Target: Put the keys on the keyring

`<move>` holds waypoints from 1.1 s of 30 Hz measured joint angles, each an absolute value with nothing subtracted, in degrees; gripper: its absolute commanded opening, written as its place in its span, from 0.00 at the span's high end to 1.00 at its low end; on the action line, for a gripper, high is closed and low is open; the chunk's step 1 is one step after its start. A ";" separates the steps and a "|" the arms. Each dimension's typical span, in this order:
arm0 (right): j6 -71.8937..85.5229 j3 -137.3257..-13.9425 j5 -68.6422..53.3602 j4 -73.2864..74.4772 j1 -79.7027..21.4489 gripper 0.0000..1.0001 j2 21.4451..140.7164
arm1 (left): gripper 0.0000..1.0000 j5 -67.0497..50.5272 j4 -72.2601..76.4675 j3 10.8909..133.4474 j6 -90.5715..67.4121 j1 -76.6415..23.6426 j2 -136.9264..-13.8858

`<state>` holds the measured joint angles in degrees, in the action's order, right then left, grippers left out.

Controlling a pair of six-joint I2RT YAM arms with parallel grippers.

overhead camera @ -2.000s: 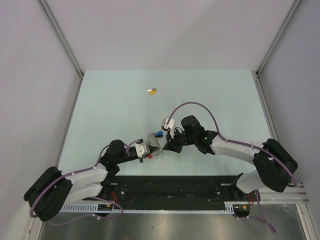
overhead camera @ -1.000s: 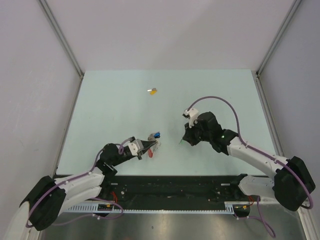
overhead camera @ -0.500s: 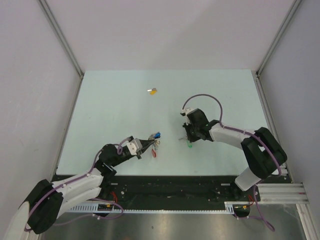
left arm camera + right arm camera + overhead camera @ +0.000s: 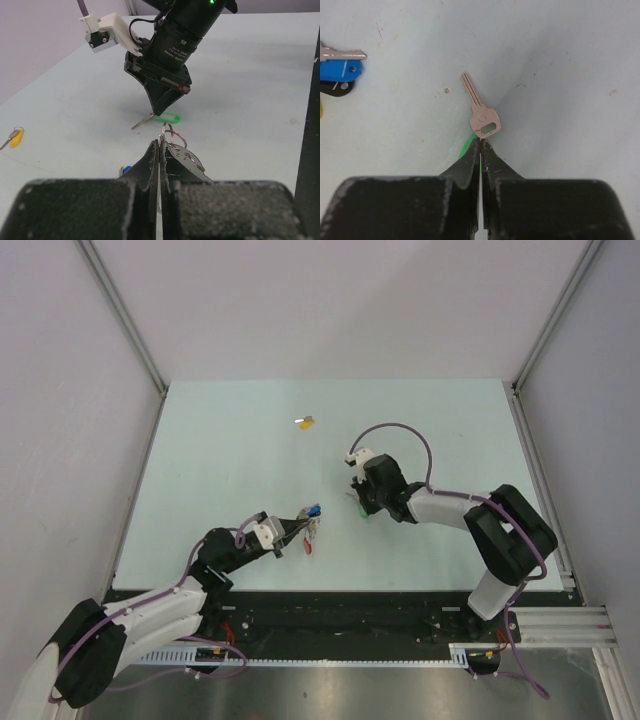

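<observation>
My left gripper (image 4: 160,146) is shut on the keyring (image 4: 176,145), pinching its wire rings. The bunch's blue-headed key (image 4: 314,510) and red band (image 4: 308,543) hang by the left gripper (image 4: 300,524). My right gripper (image 4: 480,142) points down at the table, shut, with green plastic showing between and beside its tips. This is the green-headed key (image 4: 481,111), whose silver blade lies flat just past the tips. In the left wrist view the right gripper (image 4: 163,109) touches the green head (image 4: 168,118). The yellow-headed key (image 4: 306,422) lies alone farther back.
The blue key (image 4: 340,70) and a dark tag (image 4: 337,88) of the bunch show at the left edge of the right wrist view. Grey walls with metal rails (image 4: 125,315) enclose the pale table (image 4: 220,460) on three sides.
The two grippers, close together two seconds ago, have drawn apart. The right gripper swung right, then came back left and down to the table with the green key. The left arm pulled back slightly.
</observation>
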<state>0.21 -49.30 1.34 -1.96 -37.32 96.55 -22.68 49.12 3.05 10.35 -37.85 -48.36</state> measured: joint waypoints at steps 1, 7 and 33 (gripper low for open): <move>-0.10 -49.30 1.32 -2.50 -37.52 0.94 96.55 | 1.00 -22.65 49.10 3.05 10.35 -37.85 -48.34; -1.06 -49.28 1.50 -3.99 -37.71 0.68 96.40 | 1.00 -22.63 48.80 3.05 10.33 -37.85 -48.29; -4.82 -36.42 -34.76 -22.85 -37.52 0.64 78.30 | 1.00 -24.23 52.93 2.98 8.34 -37.85 -49.36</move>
